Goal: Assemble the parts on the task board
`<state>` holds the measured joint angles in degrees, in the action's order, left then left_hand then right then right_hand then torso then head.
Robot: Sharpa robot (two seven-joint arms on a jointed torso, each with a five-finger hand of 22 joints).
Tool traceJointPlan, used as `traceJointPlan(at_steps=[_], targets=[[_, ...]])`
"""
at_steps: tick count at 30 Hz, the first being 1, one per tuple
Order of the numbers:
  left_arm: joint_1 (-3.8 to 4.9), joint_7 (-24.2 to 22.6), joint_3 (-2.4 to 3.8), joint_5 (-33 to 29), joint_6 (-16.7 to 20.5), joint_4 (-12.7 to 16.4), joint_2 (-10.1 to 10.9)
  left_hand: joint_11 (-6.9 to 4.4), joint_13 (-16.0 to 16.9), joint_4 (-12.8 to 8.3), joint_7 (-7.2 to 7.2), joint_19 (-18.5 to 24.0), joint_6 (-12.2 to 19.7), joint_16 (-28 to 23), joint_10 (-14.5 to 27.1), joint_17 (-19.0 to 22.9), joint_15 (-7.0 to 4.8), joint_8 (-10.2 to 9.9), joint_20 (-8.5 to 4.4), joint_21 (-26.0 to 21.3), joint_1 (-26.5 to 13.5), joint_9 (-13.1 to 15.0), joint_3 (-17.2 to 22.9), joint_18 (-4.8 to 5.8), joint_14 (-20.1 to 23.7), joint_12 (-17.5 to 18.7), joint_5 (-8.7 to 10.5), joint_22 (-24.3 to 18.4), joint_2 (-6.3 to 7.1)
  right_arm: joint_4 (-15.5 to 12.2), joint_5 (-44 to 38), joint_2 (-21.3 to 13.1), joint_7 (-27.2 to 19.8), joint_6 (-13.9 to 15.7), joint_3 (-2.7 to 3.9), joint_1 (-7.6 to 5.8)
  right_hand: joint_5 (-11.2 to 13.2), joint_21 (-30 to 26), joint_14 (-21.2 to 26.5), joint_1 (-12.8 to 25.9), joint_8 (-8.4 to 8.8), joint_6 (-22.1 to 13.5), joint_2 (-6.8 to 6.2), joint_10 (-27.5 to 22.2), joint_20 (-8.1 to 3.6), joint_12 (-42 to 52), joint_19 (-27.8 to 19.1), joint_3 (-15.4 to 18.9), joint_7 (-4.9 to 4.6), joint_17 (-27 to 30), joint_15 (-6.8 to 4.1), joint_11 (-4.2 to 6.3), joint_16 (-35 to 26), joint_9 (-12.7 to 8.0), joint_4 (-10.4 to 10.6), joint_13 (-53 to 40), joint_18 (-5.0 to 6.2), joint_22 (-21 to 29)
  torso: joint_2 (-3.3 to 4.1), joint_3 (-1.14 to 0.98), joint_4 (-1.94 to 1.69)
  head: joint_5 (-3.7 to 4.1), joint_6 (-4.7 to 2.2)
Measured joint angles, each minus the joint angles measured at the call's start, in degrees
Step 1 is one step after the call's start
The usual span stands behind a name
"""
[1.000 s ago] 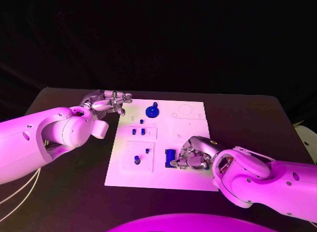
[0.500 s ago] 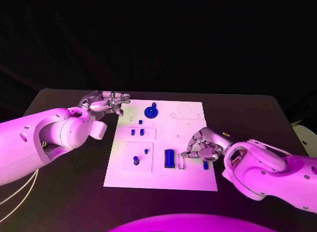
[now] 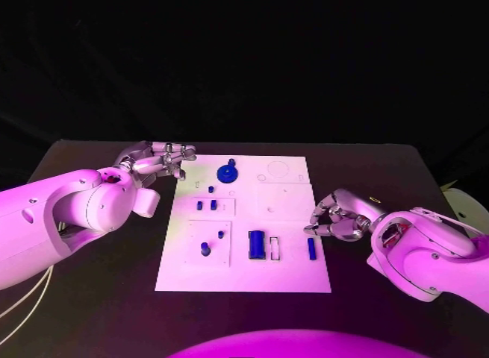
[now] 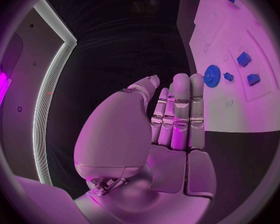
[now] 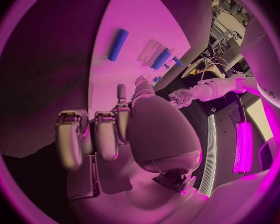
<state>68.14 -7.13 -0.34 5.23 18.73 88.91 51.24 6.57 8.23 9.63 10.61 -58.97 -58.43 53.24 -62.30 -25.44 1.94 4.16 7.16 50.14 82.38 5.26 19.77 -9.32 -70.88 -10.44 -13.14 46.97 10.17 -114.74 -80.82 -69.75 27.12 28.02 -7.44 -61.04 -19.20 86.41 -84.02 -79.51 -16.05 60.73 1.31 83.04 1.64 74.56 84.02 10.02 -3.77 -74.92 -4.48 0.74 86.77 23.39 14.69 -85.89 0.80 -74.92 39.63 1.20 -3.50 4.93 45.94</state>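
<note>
- Table [image 3: 83, 298] is seen bare and dark along the near edge and on both sides of the task board [image 3: 244, 280], with open room left between the board's near edge and the table's near edge.
- The task board is laid lengthwise in the middle of the table; its near strip is bare white.
- The right hand [image 3: 338, 218] is held at the board's right edge, level with the nearest row of parts; its fingers are curled in and nothing is seen gripped in them.
- Just to the inside of that hand, a slim blue bar [image 3: 312, 248] is laid flat on the board, apart from the fingers; further in, a wider blue block [image 3: 257, 245] is set beside a pale slot.
- On the board's left half, two small blue pegs [image 3: 207, 249] are seen in a square recess, and beyond them two more small blue pieces [image 3: 205, 204] in a second recess.
- Toward the far end a blue round part [image 3: 227, 175] is seated, with the board's far right corner left white.
- The left hand [image 3: 154, 159] is held at the far left corner of the board, beside the round part and not touching it; in the left wrist view its fingers [image 4: 181, 109] are seen straight and close together, with nothing held.
- Beyond the board, a dark strip of table is left open to the far edge.
</note>
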Motion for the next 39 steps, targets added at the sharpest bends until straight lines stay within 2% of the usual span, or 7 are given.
traceJointPlan(at_steps=[4,9,15,25,34,39], targets=[[0.00,0.0,0.00,0.0,0.0,0.2,0.1,0.00,0.0,0.0,0.00,0.0,0.0,0.0,0.0,0.0,0.00,0.0,0.00,0.0,0.0,0.0,0.0,0.00,0.0,0.0,0.00,0.0,0.00,-0.4,-0.7,-0.7,0.1,-0.5,-0.15,0.84,0.0,0.0,0.0,-0.1,0.37,0.6,0.09,0.0,0.00,0.1,0.0,0.0,0.20,0.0,0.00,0.01,0.0,-0.4,0.0,-0.2,0.00,0.0,-0.03,-0.03,0.14,0.43,0.00],[0.00,0.0,0.00,0.0,0.0,0.4,0.3,0.00,0.0,0.0,0.00,0.0,0.0,0.0,0.0,0.0,0.00,0.0,0.00,0.0,0.0,0.0,0.0,0.00,0.0,0.0,0.00,0.0,0.00,-0.4,-2.3,-1.0,0.9,-1.4,-0.24,1.62,-0.1,0.0,0.0,-0.1,0.78,2.6,0.10,0.0,0.00,0.2,0.0,0.7,0.57,0.0,0.00,0.02,0.0,-0.8,0.7,-0.2,0.00,0.0,-0.03,-0.05,0.21,1.47,0.09],[-0.01,-0.1,0.00,0.0,0.0,0.4,0.3,0.00,0.0,0.0,0.00,0.0,0.0,0.0,0.0,0.0,0.00,0.0,0.00,0.0,0.0,0.0,0.0,0.00,0.0,0.0,0.00,0.0,0.00,-0.2,-4.3,-0.8,2.2,-2.6,-0.29,2.38,-1.0,0.6,0.0,-0.1,1.00,3.7,0.11,0.0,0.00,0.3,0.0,1.1,1.08,0.0,0.00,0.02,0.0,-0.8,1.6,-0.2,0.00,0.0,-0.03,-0.07,0.19,1.93,0.10],[-0.01,-0.1,-0.01,0.0,0.0,0.5,0.4,0.00,0.0,0.0,0.00,0.0,0.0,0.0,0.0,0.0,0.00,0.0,0.00,0.0,0.0,0.0,0.0,0.00,0.0,0.0,0.00,0.0,0.00,0.7,-6.8,0.6,3.9,-4.2,-0.33,3.80,-1.2,0.6,0.0,0.8,1.00,4.2,0.32,0.0,0.00,-0.2,0.0,1.4,1.13,0.0,0.00,0.02,0.0,-0.8,1.9,-0.4,0.00,0.0,-0.01,-0.09,0.15,1.97,0.40],[-0.01,0.0,-0.02,0.0,-0.1,0.5,0.5,0.00,0.0,0.2,0.00,0.0,0.0,0.0,0.0,0.0,0.00,0.0,0.00,0.0,0.0,0.0,-0.2,0.00,0.0,-0.2,0.00,-0.1,-0.02,1.8,-8.1,2.3,4.6,-4.7,-0.32,4.38,-1.5,0.5,0.0,1.0,1.21,4.2,0.17,0.0,0.00,-0.3,0.0,1.8,1.13,0.0,0.00,0.03,0.0,-0.7,1.9,-0.4,0.00,0.0,0.02,-0.08,0.12,1.86,0.62],[-0.01,0.0,-0.02,0.0,-0.1,0.6,0.6,0.00,0.0,0.2,0.00,0.0,0.0,0.0,0.0,0.0,0.00,0.0,0.00,0.0,-0.2,0.0,-0.2,0.01,0.0,-0.2,0.00,-0.1,-0.23,2.5,-8.9,3.3,4.7,-4.8,-0.11,4.63,-1.6,0.2,0.0,1.5,1.45,4.4,-0.37,0.0,0.00,-0.7,0.0,2.3,1.30,0.0,0.00,0.04,0.0,-0.4,1.8,-0.3,0.00,0.0,0.02,-0.04,0.08,1.88,0.66]])
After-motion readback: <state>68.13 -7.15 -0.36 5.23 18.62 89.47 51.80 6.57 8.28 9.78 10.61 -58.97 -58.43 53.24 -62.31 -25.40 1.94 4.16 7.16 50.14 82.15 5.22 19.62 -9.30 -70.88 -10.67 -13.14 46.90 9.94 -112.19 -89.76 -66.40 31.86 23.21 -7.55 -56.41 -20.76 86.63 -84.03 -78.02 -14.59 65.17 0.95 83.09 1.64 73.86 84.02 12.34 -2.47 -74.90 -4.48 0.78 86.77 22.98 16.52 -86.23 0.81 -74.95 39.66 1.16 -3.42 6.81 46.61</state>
